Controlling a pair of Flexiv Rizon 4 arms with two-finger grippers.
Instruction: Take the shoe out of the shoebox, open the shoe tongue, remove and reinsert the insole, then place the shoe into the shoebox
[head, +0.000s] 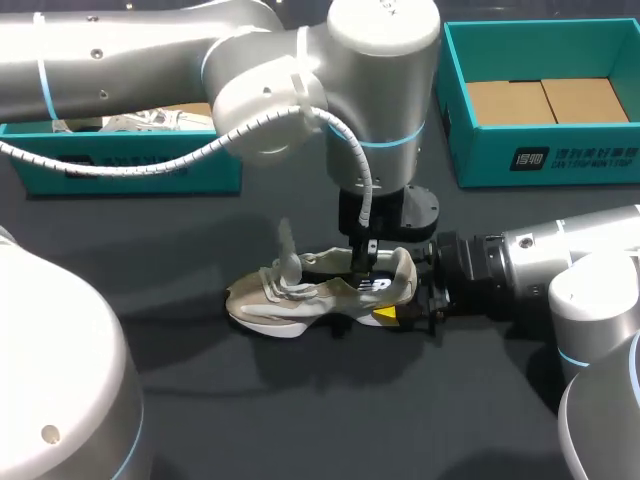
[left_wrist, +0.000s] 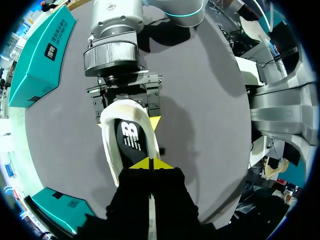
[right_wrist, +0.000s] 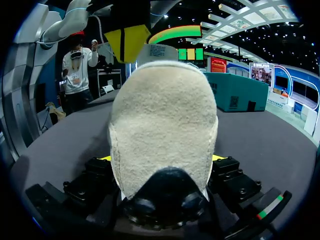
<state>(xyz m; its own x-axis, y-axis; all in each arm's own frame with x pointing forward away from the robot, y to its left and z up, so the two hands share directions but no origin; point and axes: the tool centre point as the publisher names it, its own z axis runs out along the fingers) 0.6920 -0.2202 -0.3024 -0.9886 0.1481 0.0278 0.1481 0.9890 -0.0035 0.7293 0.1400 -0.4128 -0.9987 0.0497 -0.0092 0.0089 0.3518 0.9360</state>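
Note:
A beige sneaker (head: 300, 295) lies on its sole mid-table, toe to the left, with its tongue (head: 288, 250) standing up. My right gripper (head: 405, 300) comes in from the right, one finger against each side of the heel (right_wrist: 165, 135), and holds it. My left gripper (head: 360, 262) reaches down from above into the shoe's opening. In the left wrist view its yellow tips (left_wrist: 150, 164) are pressed together over the black insole (left_wrist: 129, 137). I cannot see whether they pinch the insole.
A teal shoebox (head: 130, 165) with white paper inside stands at the back left. A second teal box (head: 540, 150), lined with brown cardboard, stands at the back right. The dark table (head: 330, 400) lies bare in front of the shoe.

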